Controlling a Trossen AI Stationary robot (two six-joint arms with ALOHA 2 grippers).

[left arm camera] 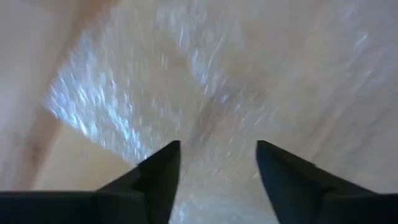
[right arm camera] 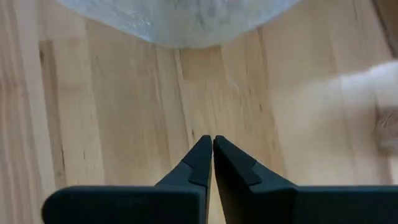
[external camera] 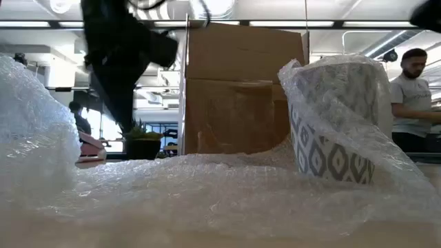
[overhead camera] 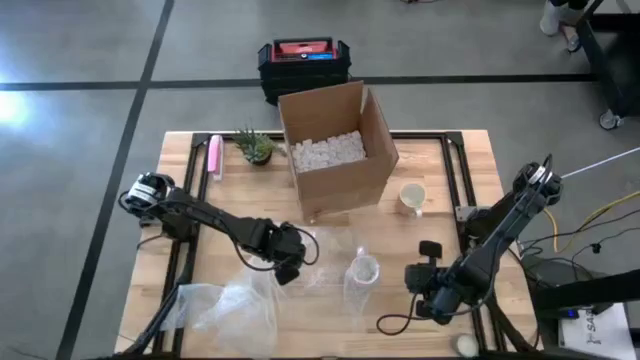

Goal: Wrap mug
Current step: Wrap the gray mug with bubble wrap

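Now: left claw [overhead camera: 291, 262] low over the bubble wrap [overhead camera: 250, 300], mug [overhead camera: 364, 270] standing on the sheet, partly wrapped.
Left claw is spread, nothing between its fingers [left arm camera: 160, 174], at about 9 o'clock of the patterned mug. Right claw [overhead camera: 428, 300] is clenched on nothing, over bare table [overhead camera: 440, 150] at the mug's 4 o'clock. Risks, as judged: thin wrap may slip from a shallow pinch; a hard tug could topple the upright mug; loose folds near the cardboard box [overhead camera: 335, 145] could snag. A second, plain mug [overhead camera: 411, 197] sits at 1 o'clock, unrelated.
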